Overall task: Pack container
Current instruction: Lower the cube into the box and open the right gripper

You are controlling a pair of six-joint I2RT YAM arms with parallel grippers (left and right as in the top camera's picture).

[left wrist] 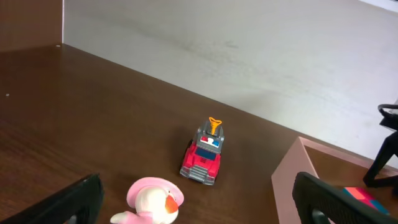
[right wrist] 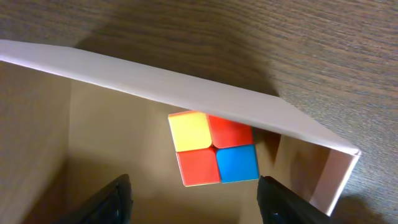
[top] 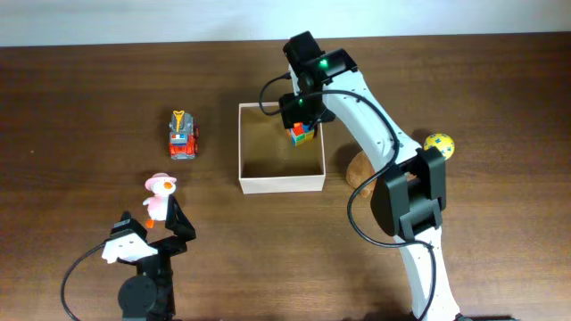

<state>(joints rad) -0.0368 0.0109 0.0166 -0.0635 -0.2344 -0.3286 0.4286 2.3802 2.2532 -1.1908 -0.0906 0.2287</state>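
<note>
The container (top: 281, 184) is being shown near the middle of the desk, toward its far edge. The right gripper (right wrist: 194, 202) is being held over the container's far right corner, fingers spread wider than the multicoloured cube (right wrist: 214, 148) lying there untouched. The left gripper (left wrist: 198, 202) is being held wide open by the desk's front edge, beside a pink duck toy (top: 159, 196).

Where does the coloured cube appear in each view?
Overhead: coloured cube in the upper right corner of the container.
Left wrist: at the bottom right edge, partly hidden.
Right wrist: centre, just below the wall.
Shared landmark: the container's white wall.
</note>
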